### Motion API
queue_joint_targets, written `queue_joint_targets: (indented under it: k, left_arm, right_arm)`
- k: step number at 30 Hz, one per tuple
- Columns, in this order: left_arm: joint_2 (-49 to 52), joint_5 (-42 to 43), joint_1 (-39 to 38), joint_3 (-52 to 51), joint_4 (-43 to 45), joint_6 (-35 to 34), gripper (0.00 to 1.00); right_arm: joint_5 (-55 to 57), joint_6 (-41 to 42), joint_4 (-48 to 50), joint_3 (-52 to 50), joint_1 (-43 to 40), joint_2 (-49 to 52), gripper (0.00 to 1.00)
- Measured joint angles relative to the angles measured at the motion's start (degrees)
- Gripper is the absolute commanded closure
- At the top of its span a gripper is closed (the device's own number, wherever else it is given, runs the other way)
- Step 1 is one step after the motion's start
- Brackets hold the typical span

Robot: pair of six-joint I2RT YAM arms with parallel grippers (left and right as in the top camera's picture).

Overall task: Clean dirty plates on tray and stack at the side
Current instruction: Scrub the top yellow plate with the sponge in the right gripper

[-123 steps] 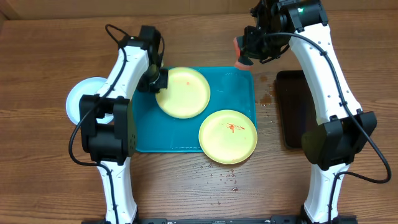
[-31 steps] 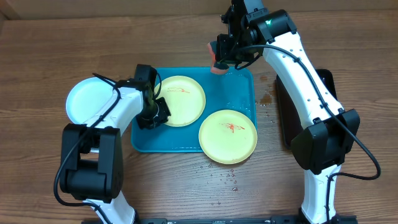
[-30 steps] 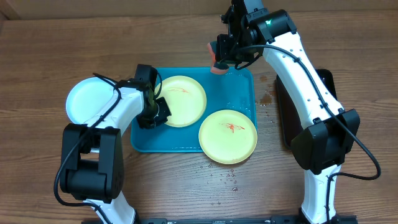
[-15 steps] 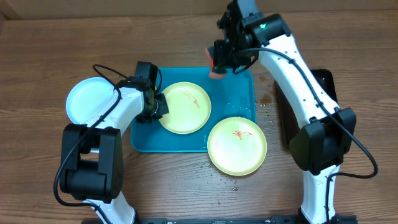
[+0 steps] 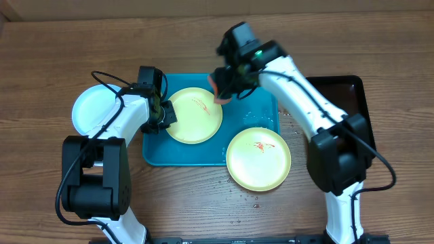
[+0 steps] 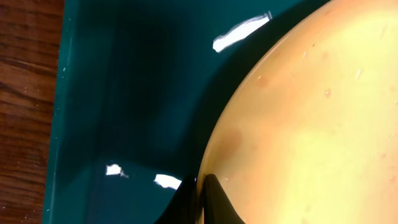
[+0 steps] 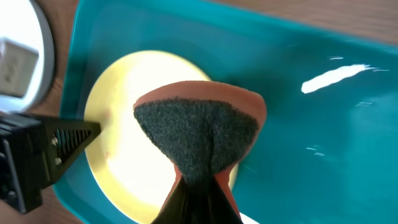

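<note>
A yellow-green plate (image 5: 195, 115) with a red smear lies on the turquoise tray (image 5: 258, 108). My left gripper (image 5: 165, 116) is shut on this plate's left rim; the left wrist view shows the rim (image 6: 298, 118) pinched between the fingertips (image 6: 202, 193). My right gripper (image 5: 224, 81) is shut on an orange sponge with a dark scrub face (image 7: 198, 140) and holds it over the plate's upper right edge (image 7: 124, 124). A second yellow-green plate (image 5: 258, 159) with a red smear overhangs the tray's front right corner. The pale blue-white plate (image 5: 95, 110) lies on the table left of the tray.
A narrow black tray (image 5: 342, 102) lies at the right of the turquoise tray. Water drops (image 5: 241, 193) dot the wood in front of the tray.
My right arm has swung left and down, bringing the sponge over the held plate. The left gripper and its plate have shifted slightly toward the tray's front. The second yellow plate has slid farther over the tray corner.
</note>
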Motion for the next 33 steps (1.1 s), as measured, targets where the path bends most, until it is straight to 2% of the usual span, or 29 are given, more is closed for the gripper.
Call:
queue_joint_targets:
  k: [8, 19, 26, 33]
  left_arm:
    - [0.0, 1.6, 0.3, 0.0, -1.0, 1.8, 0.96]
    - [0.0, 3.9, 0.7, 0.0, -1.9, 4.9, 0.96]
    - [0.0, 6.2, 1.0, 0.0, -2.4, 7.3, 0.96]
    - [0.0, 6.8, 1.0, 0.0, -3.1, 8.4, 0.96]
  right_arm:
    - [4.8, 0.0, 2.9, -0.5, 6.4, 7.9, 0.96]
    - [6.0, 0.0, 6.0, -0.7, 6.1, 10.1, 0.96]
    - [1.4, 0.5, 12.2, -0.7, 6.4, 11.2, 0.96]
    - [0.3, 1.1, 7.4, -0.3, 8.3, 11.5, 0.96]
